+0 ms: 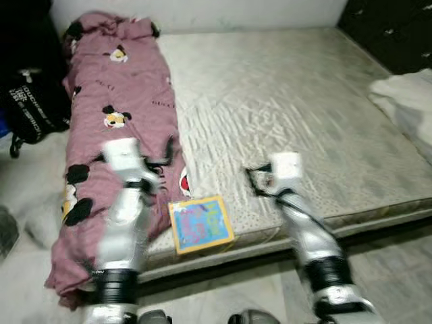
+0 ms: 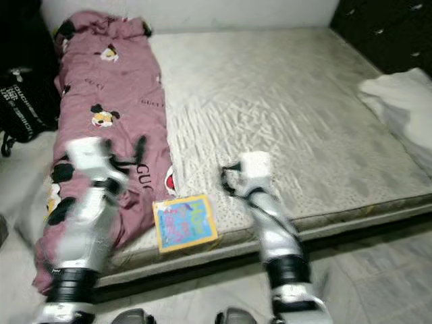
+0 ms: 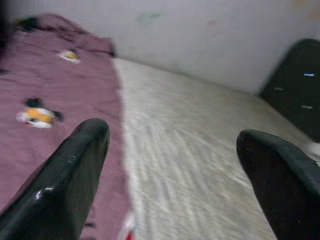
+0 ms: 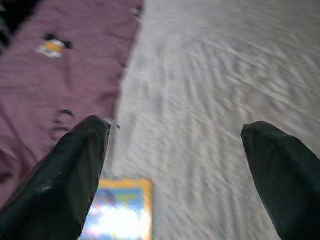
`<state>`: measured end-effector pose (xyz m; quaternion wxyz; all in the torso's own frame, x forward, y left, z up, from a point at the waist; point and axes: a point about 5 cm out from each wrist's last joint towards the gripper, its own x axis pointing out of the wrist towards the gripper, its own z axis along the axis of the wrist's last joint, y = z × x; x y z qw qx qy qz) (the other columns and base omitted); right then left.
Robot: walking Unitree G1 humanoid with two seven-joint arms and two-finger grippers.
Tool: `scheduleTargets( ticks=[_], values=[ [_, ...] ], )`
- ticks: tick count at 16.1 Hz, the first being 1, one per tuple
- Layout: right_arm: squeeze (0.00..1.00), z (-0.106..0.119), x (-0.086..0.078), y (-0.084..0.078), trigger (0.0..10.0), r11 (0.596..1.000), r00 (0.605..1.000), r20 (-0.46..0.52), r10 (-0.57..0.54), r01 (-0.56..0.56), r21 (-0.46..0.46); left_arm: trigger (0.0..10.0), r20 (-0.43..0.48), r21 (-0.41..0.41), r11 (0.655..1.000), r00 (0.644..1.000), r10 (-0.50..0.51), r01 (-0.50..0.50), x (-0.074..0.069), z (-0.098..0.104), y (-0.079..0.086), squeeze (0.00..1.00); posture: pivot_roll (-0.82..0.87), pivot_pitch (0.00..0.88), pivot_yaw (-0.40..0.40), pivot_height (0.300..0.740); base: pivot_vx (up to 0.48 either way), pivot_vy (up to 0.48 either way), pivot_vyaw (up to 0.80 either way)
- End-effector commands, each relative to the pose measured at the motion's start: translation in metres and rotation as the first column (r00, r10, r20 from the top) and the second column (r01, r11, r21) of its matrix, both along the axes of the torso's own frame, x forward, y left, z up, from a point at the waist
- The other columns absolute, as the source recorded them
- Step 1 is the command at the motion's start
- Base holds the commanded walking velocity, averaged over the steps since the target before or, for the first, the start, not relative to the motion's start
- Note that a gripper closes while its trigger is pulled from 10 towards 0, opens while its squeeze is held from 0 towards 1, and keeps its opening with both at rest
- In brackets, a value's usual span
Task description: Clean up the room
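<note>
Head stereo pair looking forward and down from the foot of the mattress (image 1: pixel 283 101), most of the bed in frame. Wrist views low and close, facing along the bed, both sharing the pink blanket (image 3: pixel 45 95) edge against the mattress; right wrist also catching the book (image 4: pixel 120 215).

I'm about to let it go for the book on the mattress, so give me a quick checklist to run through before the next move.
1. Colourful yellow-bordered book lies flat near the front edge of the grey quilted mattress: ok.
2. Book free of the maroon cartoon-print blanket beside it: ok, though the blanket lies close to its left edge.
3. Right tool open, book between its fingers' line of sight: ok.
4. Left tool open, over the blanket's edge, holding nothing: ok.
5. Both tools above the mattress, not touching the book: ok.
6. Picture sharpness for aiming: not ok, the views are blurred.
</note>
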<state>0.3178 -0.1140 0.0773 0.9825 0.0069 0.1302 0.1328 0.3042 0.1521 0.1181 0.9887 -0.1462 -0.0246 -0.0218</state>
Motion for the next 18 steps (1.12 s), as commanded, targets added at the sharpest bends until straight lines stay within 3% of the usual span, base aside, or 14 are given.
scheduleTargets(
  ticks=[1,9,14,15,16,18],
  values=[
    [0.0,0.002,0.001,-0.017,10.0,0.999,0.999,0.002,-0.039,0.039,-0.022,10.0,0.016,-0.011,0.999,0.999,-0.041,0.041,0.001,0.005,-0.015,0.0,-0.01,0.041,-0.042,0.74,0.0,0.0,0.0],
    [0.0,0.006,0.003,-0.02,10.0,0.997,0.997,0.012,-0.073,0.073,-0.02,10.0,-0.002,-0.009,0.999,0.999,-0.034,0.034,0.001,0.004,-0.016,0.0,-0.01,0.018,-0.025,0.74,0.0,0.0,0.0],
    [0.0,0.008,0.003,-0.025,10.0,0.995,0.995,0.043,-0.093,0.095,-0.04,10.0,-0.035,0.042,0.999,0.999,0.015,-0.013,-0.006,-0.003,0.002,0.0,0.0,0.011,-0.032,0.74,0.0,0.0,0.0],
    [0.0,0.008,0.001,-0.019,10.0,0.997,0.997,0.048,-0.056,0.058,-0.042,10.0,-0.026,0.123,0.992,0.999,0.019,-0.016,-0.012,-0.002,0.005,0.0,0.03,0.029,-0.035,0.74,0.0,0.0,0.0],
    [0.0,0.006,-0.001,-0.018,10.0,0.997,0.997,0.048,-0.057,0.059,-0.042,10.0,-0.011,0.143,0.99,1.0,-0.015,0.016,-0.018,-0.001,0.004,0.0,0.03,0.034,-0.035,0.74,0.0,0.0,0.0],
    [0.0,0.005,-0.003,-0.018,10.0,0.997,0.997,0.045,-0.064,0.065,-0.035,10.0,-0.025,0.195,0.981,0.999,0.023,-0.018,-0.026,-0.006,0.013,0.0,0.03,0.045,-0.035,0.72,0.0,0.0,0.0]
  ],
)
